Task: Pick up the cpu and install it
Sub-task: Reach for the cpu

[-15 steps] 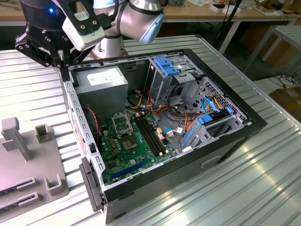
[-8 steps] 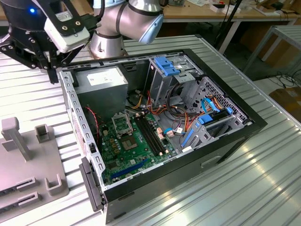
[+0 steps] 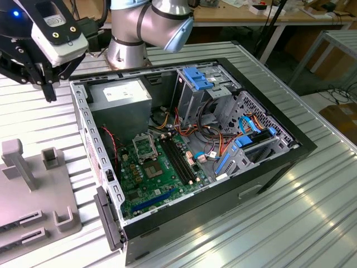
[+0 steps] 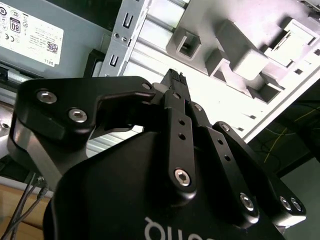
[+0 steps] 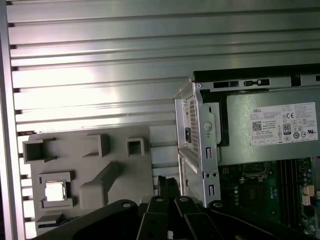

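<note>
case top: open; straight drop into the case (image 3: 184, 220) from above.
my pincer (image 3: 49, 89): outside the case, over the narrow table gap between the case's silver side wall (image 3: 92, 145) and the grey fixture (image 5: 100, 165); touching nothing.
side wall: stands between my pincer and the motherboard (image 3: 162, 178).
inside, near that wall: power supply (image 3: 120, 95) fills one corner; board around the socket (image 3: 146, 146) lies uncovered.
inside, opposite side: drive cage (image 3: 201, 84) and loose cables (image 3: 212, 134) crowd it; tight.
beside the case: fixture posts (image 3: 14, 162) stick up; cpu (image 5: 55, 191) pocket open above, blocks close by.
behind the case: arm base (image 3: 125, 50), near.
along the case's black wall: open table (image 3: 279, 234).
</note>
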You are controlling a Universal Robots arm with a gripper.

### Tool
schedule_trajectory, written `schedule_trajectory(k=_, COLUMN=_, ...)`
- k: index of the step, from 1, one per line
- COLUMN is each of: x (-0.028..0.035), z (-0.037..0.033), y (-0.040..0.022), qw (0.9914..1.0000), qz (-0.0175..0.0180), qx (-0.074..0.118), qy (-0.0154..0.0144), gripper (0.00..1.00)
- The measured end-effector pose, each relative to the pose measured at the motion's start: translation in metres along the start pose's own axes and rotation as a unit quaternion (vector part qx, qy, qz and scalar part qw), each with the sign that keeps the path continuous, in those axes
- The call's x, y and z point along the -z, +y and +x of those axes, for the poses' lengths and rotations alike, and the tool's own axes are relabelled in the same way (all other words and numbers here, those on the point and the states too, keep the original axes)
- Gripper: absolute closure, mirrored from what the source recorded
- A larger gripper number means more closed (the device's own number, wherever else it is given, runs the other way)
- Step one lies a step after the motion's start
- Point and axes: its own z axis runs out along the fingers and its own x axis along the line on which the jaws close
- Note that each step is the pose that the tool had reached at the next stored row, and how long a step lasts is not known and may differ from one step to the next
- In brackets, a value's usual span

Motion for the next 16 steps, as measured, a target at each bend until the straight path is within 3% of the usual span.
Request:
schedule_trajectory(k=6, x=-0.0005, z=0.0050, y=-0.0004, qw=0.99999, qz=0.0003, qx=0.000, qy=0.0038, gripper=0.89)
schedule_trajectory(k=13, x=-0.0007, z=0.0052, y=-0.0004, qw=0.99999, qz=0.0003, qx=0.000, qy=0.0040, gripper=0.89)
schedule_trajectory(k=16, x=-0.0006, z=0.0084, y=-0.0007, qw=0.99999, qz=0.0003, qx=0.000, qy=0.0040, gripper=0.89)
